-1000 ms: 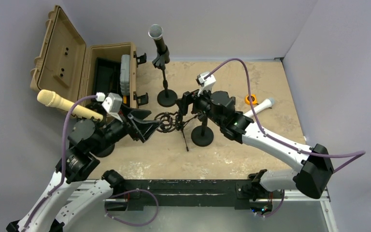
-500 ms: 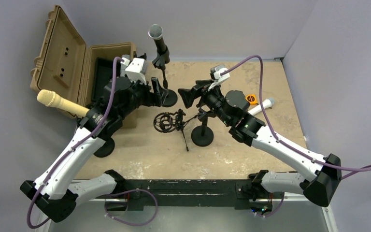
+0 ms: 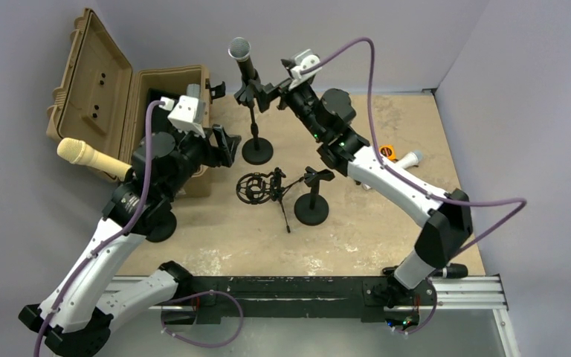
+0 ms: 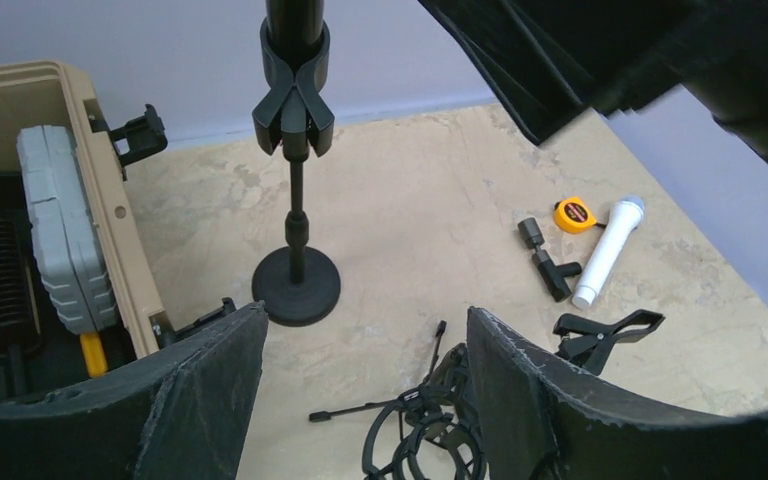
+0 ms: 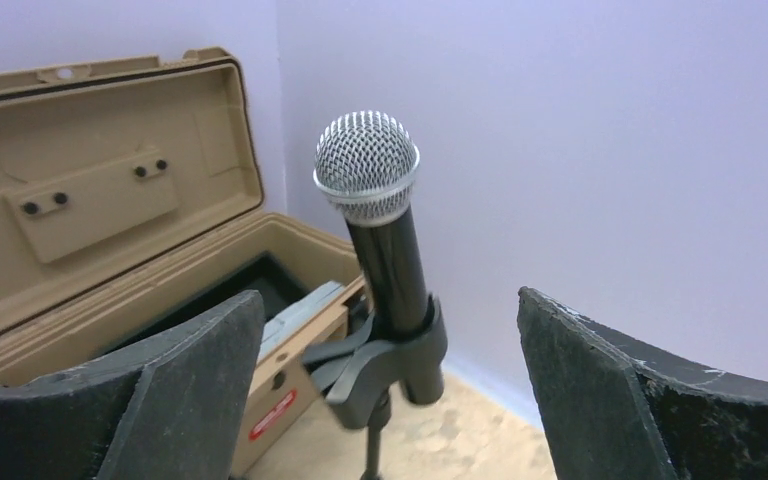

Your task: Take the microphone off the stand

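Your right pincer gapes wide before the mic, upright in its stand; close on the handle above the clip and pull along its axis. Left pincer hangs open, empty.

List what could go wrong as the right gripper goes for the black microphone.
1. The microphone sits in a clip. Pulling it up may lift or tip the stand, since the open left gripper is not holding its base.
2. The open right gripper flanks the microphone close to the clip, so it might close on the clip instead.
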Motion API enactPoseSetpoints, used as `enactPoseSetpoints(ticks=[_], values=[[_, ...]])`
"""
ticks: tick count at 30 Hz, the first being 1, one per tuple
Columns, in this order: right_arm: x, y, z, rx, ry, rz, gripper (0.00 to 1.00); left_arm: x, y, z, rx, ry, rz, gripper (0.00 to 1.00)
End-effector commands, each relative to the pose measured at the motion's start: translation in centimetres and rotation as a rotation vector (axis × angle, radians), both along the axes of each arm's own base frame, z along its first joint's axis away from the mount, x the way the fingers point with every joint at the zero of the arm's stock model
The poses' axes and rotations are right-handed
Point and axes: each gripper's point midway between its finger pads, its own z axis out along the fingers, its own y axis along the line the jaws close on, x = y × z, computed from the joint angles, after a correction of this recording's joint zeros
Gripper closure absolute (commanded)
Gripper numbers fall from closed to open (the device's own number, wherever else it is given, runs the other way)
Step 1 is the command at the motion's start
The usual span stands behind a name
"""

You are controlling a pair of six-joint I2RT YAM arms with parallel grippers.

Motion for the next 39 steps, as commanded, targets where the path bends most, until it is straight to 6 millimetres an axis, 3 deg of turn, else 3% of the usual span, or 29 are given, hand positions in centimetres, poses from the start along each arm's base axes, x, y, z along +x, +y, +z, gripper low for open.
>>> enactPoseSetpoints(ticks=[1,9,20,28,32,39], values=[[1.4,1.5,4.5,-0.084,-0.229,-0.017,0.05,-0.3,0.8,0.5,0.033,-0.078,0.004,0.29],[6.0,3.1,3.9,-0.128,-0.275,-0.072,0.04,-0.8,0.5,0.4,0.016,-0.084,-0.026,0.29],[9.7,5.5,1.5,-0.177,-0.260,-0.079,0.08,-0.8,0.0,-0.1,0.004,-0.059,-0.042,0.30],[9.8,6.5,1.5,-0.166,-0.269,-0.045,0.27,-0.4,-0.3,-0.8,0.013,-0.037,-0.041,0.30],[9.8,6.6,1.1,-0.171,-0.249,-0.031,0.46,-0.2,-0.4,-1.1,0.017,-0.032,-0.040,0.30],[8.7,6.0,2.0,-0.155,-0.246,-0.022,0.78,0.8,-0.2,-2.1,0.043,-0.011,-0.005,0.29]])
